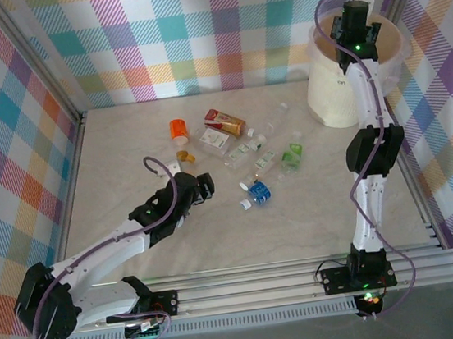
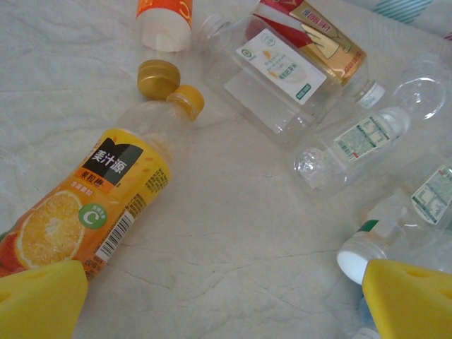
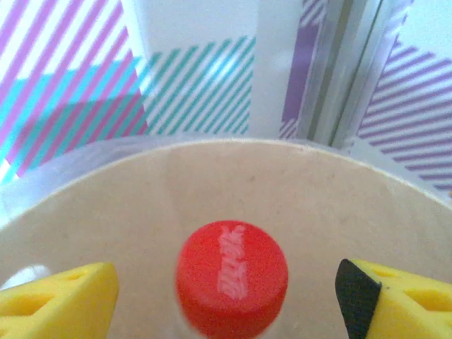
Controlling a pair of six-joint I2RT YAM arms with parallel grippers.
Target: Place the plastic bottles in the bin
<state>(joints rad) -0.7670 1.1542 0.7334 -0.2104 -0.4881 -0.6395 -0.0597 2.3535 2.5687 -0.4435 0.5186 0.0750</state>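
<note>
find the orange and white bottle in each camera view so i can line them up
top external: orange and white bottle sits upper middle, left of the other bottles
left wrist: same bottle at the top edge, left of centre, cut by the frame
shared landmark: loose gold cap just nearer the arms than it

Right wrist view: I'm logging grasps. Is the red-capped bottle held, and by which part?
Not held: the right gripper's jaws stand apart, with gaps on both sides of the red cap, over the bin.
</note>
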